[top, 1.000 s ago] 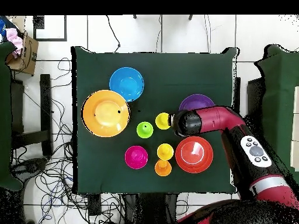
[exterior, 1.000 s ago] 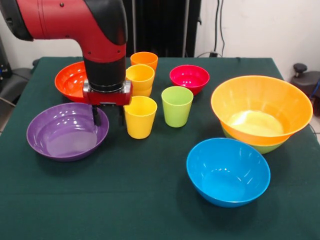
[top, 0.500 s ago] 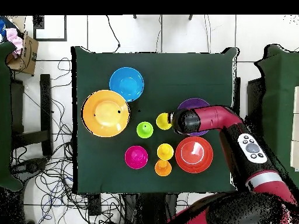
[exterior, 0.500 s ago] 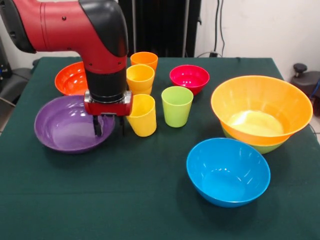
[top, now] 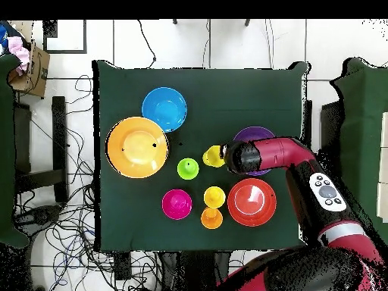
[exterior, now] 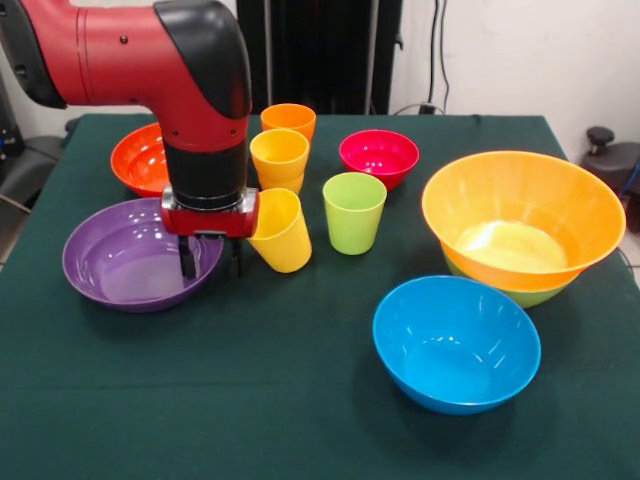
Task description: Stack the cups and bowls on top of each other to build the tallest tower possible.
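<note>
My gripper (exterior: 211, 258) is open and points down over the near right rim of the purple bowl (exterior: 120, 265). One finger is inside the bowl and the other is outside it, beside a yellow cup (exterior: 283, 232) that leans toward the gripper body. In the overhead view the arm's head covers the gripper, with the purple bowl (top: 254, 135) and the yellow cup (top: 212, 156) on either side. The large orange bowl (exterior: 520, 215) sits nested in the lime green bowl (exterior: 530, 295) at the right. The blue bowl (exterior: 455, 345) stands alone in front.
Behind the gripper are the red-orange bowl (exterior: 140, 160), a second yellow cup (exterior: 280, 158), an orange cup (exterior: 289, 120) and the small magenta bowl (exterior: 378, 155). A lime green cup (exterior: 354, 210) stands right of the leaning cup. Dark green cloth covers the table (exterior: 250, 400).
My gripper came down over the purple bowl's rim. The bowl shifted right and then back a little. The yellow cup beside the gripper went from upright to leaning.
</note>
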You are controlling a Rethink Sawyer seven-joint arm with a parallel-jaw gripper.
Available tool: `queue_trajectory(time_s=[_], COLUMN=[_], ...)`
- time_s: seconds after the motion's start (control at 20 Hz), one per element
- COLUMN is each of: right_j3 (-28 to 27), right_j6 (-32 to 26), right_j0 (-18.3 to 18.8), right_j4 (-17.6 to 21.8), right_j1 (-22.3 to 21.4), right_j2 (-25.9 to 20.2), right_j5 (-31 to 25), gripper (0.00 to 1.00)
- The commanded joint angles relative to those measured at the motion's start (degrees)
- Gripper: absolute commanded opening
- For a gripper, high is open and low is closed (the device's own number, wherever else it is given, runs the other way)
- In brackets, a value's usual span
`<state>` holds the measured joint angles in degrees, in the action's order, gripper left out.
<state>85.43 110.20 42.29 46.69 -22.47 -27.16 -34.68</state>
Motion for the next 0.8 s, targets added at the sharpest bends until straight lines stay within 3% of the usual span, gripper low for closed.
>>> queue_trajectory(time_s=[0.05,0.15,0.2,0.6,0.8], right_j3=[-2.81,-3.08,-3.22,-3.53,-3.24], right_j6=[-4.22,-4.03,-3.93,-5.50,-3.59], right_j0=[-2.62,-2.94,-3.10,-3.03,-3.72], right_j4=[6.99,7.35,7.54,6.91,8.11], right_j1=[3.43,3.44,3.44,3.80,3.20], right_j2=[3.70,4.04,4.20,3.88,4.93], right_j5=[4.08,4.63,4.90,5.36,8.73], gripper=[1.00,1.00,0.00,0.00,0.00])
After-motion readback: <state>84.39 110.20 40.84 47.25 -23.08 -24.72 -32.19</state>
